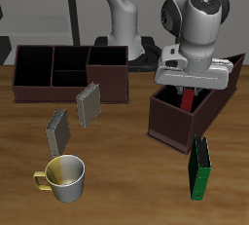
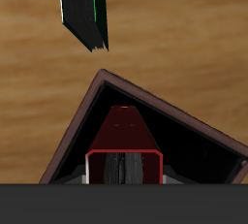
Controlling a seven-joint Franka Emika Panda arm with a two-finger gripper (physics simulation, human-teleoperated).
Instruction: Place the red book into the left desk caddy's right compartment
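My gripper (image 1: 188,89) is shut on the red book (image 1: 187,100) and holds it upright in the left desk caddy (image 1: 171,124), the dark brown one turned diagonally. The book's lower end reaches down below the caddy's rim. In the wrist view the red book (image 2: 123,131) hangs from my gripper (image 2: 123,170) inside the big square right compartment (image 2: 87,136), whose dark walls surround it. I cannot tell whether the book touches the compartment's floor.
A green book (image 1: 199,168) stands upright near the table's front edge, close to the diagonal caddy; it also shows in the wrist view (image 2: 85,10). The second caddy (image 1: 68,73) stands square-on farther back. Two grey books (image 1: 89,103) (image 1: 58,129) and a mug (image 1: 64,176) stand before it.
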